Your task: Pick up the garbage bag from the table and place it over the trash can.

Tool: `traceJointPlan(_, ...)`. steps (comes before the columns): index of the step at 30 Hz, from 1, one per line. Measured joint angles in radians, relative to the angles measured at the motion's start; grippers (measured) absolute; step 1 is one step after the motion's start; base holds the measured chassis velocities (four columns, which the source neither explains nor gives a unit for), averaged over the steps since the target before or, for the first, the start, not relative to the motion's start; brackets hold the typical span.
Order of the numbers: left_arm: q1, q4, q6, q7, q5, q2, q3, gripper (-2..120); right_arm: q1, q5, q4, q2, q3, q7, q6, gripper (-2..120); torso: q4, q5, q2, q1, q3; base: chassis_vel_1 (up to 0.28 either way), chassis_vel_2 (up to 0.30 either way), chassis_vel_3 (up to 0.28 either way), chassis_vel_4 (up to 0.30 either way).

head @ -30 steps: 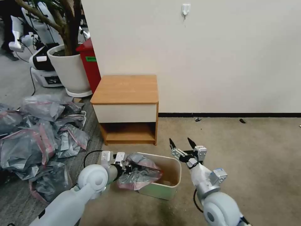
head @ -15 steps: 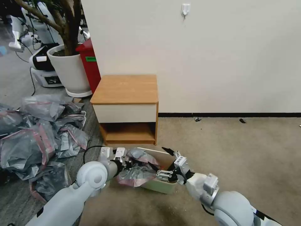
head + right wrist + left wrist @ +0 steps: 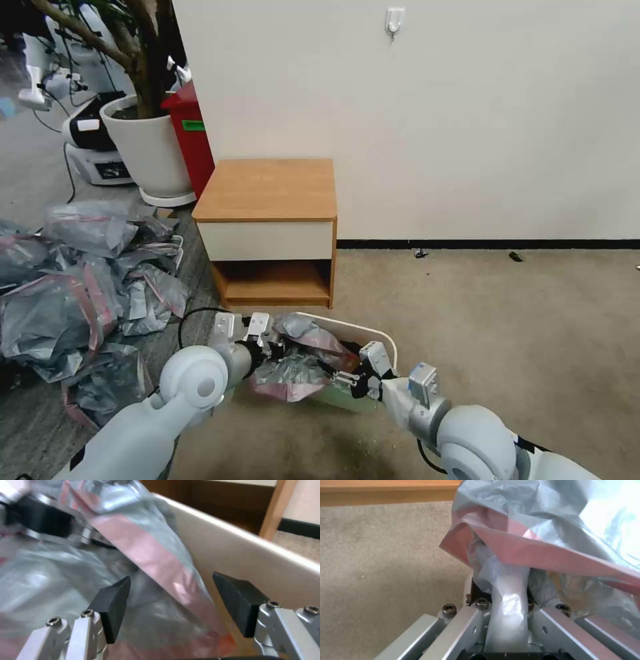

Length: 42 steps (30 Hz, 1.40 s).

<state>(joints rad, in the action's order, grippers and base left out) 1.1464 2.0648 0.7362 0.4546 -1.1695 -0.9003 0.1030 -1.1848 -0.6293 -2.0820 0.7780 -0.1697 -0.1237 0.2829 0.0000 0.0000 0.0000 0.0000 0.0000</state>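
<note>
From my head, my left gripper point(image 3: 270, 348) pinches the garbage bag point(image 3: 298, 363) over the trash can point(image 3: 387, 339)'s left rim. At my left wrist, plastic is clamped. At my right wrist, my right gripper point(image 3: 173, 605) gapes astride the pink band.

Wall: plain white point(image 3: 467, 120), small hook point(image 3: 395, 20) high up, black baseboard point(image 3: 487, 244).
Floor: beige carpet point(image 3: 507, 313).
Corner: white plant pot point(image 3: 150, 150), red box point(image 3: 193, 137).
</note>
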Motion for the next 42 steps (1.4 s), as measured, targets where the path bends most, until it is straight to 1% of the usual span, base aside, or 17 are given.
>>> traceJointPlan(5, 0.010, 0.025, 0.000, -0.001, -0.002, 0.005, 0.010, 3, 0.011, 0.008, 0.030, -0.004, -0.019, -0.006, -0.001, 68, -0.0001, 0.0001, 0.000, 0.000, 0.000, 0.000, 0.000, 0.000, 0.000)
traceJointPlan(11, 0.017, 0.037, 0.000, -0.001, -0.003, 0.009, 0.017, 3, 0.026, 0.016, 0.043, 0.006, -0.032, -0.021, -0.005, 67, 0.0000, 0.0001, 0.000, 0.000, 0.000, 0.000, 0.000, 0.000, 0.000)
traceJointPlan(14, 0.026, 0.042, -0.001, -0.002, -0.003, 0.012, 0.022, 3, 0.034, 0.015, 0.043, 0.011, -0.033, -0.033, -0.015, 64, 0.0000, 0.0000, 0.000, 0.000, 0.000, 0.000, 0.000, 0.000, 0.000)
traceJointPlan(15, 0.028, 0.043, -0.001, -0.002, -0.003, 0.012, 0.023, 3, 0.033, 0.015, 0.042, 0.011, -0.032, -0.035, -0.018, 59, 0.0000, 0.0000, 0.000, 0.000, 0.000, 0.000, 0.000, 0.000, 0.000)
traceJointPlan(16, 0.028, 0.043, -0.001, -0.002, -0.003, 0.012, 0.023, 3, 0.033, 0.015, 0.042, 0.011, -0.032, -0.035, -0.018, 59, 0.0000, 0.0000, 0.000, 0.000, 0.000, 0.000, 0.000, 0.000, 0.000)
traceJointPlan(19, 0.030, 0.045, -0.001, -0.003, -0.003, 0.011, 0.024, 3, 0.030, 0.019, 0.050, 0.021, -0.041, -0.040, -0.030, 45, 0.0000, 0.0000, 0.000, 0.000, 0.000, 0.000, 0.000, 0.000, 0.000)
traceJointPlan(20, 0.030, 0.045, -0.001, -0.003, -0.003, 0.011, 0.024, 3, 0.030, 0.019, 0.050, 0.021, -0.041, -0.040, -0.030, 45, 0.0000, 0.0000, 0.000, 0.000, 0.000, 0.000, 0.000, 0.000, 0.000)
traceJointPlan(24, 0.031, 0.043, -0.001, -0.003, -0.003, 0.016, 0.024, 3, 0.024, 0.020, 0.040, 0.029, -0.041, -0.044, -0.041, 28, 0.0000, 0.0000, 0.000, 0.000, 0.000, 0.000, 0.000, 0.000, 0.000)
traceJointPlan(25, 0.031, 0.043, -0.001, -0.003, -0.003, 0.016, 0.024, 3, 0.024, 0.020, 0.040, 0.029, -0.041, -0.044, -0.041, 28, 0.0000, 0.0000, 0.000, 0.000, 0.000, 0.000, 0.000, 0.000, 0.000)
traceJointPlan(26, 0.032, 0.043, -0.001, -0.003, -0.003, 0.016, 0.024, 3, 0.024, 0.019, 0.036, 0.029, -0.041, -0.044, -0.043, 23, 0.0000, 0.0000, 0.000, 0.000, 0.000, 0.000, 0.000, 0.000, 0.000)
traceJointPlan(28, 0.033, 0.039, -0.001, -0.003, -0.003, 0.014, 0.023, 3, 0.024, 0.019, 0.034, 0.030, -0.043, -0.043, -0.050, 18, 0.0000, 0.0000, 0.000, 0.000, 0.000, 0.000, 0.000, 0.000, 0.000)
traceJointPlan(33, 0.034, 0.031, -0.001, -0.003, 0.000, 0.012, 0.018, 3, 0.019, 0.018, 0.029, 0.030, -0.043, -0.043, -0.059, 11, 0.0000, -0.0001, 0.000, 0.000, 0.000, 0.000, 0.000, 0.000, 0.000)
traceJointPlan(35, 0.035, 0.030, -0.001, -0.003, 0.001, 0.009, 0.015, 3, 0.022, 0.015, 0.033, 0.034, -0.048, -0.041, -0.066, 7, 0.0000, 0.0000, 0.000, 0.000, 0.000, 0.000, 0.000, 0.000, 0.000)
traceJointPlan(36, 0.035, 0.028, -0.001, -0.003, 0.001, 0.008, 0.013, 3, 0.024, 0.014, 0.035, 0.036, -0.050, -0.041, -0.072, 3, 0.0000, 0.0000, 0.000, 0.000, 0.000, 0.000, 0.000, 0.000, 0.000)
traceJointPlan(37, 0.035, 0.028, -0.001, -0.003, 0.001, 0.008, 0.013, 3, 0.024, 0.014, 0.035, 0.036, -0.050, -0.041, -0.072, 3, 0.0000, 0.0000, 0.000, 0.000, 0.000, 0.000, 0.000, 0.000, 0.000)
traceJointPlan(38, 0.035, 0.026, -0.001, -0.003, 0.003, 0.008, 0.010, 3, 0.025, 0.012, 0.035, 0.036, -0.051, -0.039, -0.079, 0, 0.0000, 0.0000, 0.000, 0.000, 0.000, 0.000, 0.000, 0.000, 0.000)
traceJointPlan(42, 0.036, 0.020, -0.001, -0.003, 0.013, 0.008, 0.003, 3, 0.028, 0.003, 0.025, 0.033, -0.050, -0.035, -0.096, 0, 0.0000, 0.0000, 0.000, 0.000, 0.000, 0.000, 0.000, 0.000, 0.000)
